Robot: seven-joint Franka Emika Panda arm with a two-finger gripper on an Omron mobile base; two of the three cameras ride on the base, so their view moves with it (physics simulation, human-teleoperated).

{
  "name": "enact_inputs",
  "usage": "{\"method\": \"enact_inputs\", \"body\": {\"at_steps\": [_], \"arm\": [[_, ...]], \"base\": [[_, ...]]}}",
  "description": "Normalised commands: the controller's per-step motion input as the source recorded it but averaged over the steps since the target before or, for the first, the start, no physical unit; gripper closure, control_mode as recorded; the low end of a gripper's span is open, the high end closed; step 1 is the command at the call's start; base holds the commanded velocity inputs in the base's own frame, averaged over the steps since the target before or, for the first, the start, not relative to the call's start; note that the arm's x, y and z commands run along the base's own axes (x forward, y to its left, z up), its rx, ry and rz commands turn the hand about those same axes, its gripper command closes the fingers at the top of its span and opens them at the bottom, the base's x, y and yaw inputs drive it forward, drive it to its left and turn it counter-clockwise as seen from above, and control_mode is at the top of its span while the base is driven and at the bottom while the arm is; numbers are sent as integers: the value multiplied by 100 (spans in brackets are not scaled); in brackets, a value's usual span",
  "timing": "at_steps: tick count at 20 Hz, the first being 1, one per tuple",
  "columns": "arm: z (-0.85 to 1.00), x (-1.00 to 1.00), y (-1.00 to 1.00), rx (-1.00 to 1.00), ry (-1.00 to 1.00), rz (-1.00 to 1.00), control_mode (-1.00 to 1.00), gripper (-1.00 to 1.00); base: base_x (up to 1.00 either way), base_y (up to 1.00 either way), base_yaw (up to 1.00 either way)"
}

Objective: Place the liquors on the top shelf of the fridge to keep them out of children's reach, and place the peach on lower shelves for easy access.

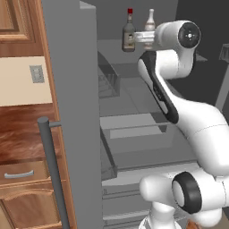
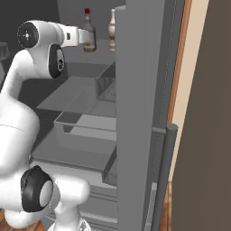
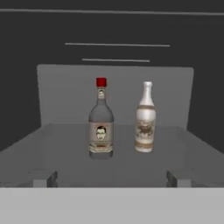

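The dark grey bottle [image 3: 101,120] with the red cap stands upright on the top shelf [image 3: 65,148] of the fridge [image 1: 74,89], ahead of the jaws and slightly left of their centre line, its long axis vertical, neck up and pale label facing the hand. Just to its right, close beside it but apart, the slimmer cream-white bottle [image 3: 145,118] also stands upright, neck up, its label turned toward the hand as well. Both sit out in front of the finger tips, neither between them. The jaws are spread fully wide and hold nothing; their two dark tips [image 3: 51,178] show low in the hand view, one at each side of the shelf's near edge, with bare shelf between them and the bottles. In the left base view the gripper [image 1: 144,37] reaches level toward the shelf, its end just before the cream-white bottle. Behind the bottles rises the pale grey back wall of the fridge. Below the top shelf lie further grey shelves [image 1: 134,94] and a clear drawer [image 1: 134,129]. The open door's vertical grey bar handle [image 1: 51,170] stands at the left, beside wooden cabinets [image 1: 22,179].
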Motion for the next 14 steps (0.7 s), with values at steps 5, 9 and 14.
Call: {"method": "enact_inputs", "body": {"at_steps": [5, 9, 14], "arm": [[-79, -100, -20, -2, 27, 6, -100, -100], [-93, -91, 0, -4, 27, 5, -100, -100], [-52, -50, 2, -4, 27, 0, -100, -100]], "base": [[0, 0, 0], [0, 0, 0], [0, 0, 0]]}}
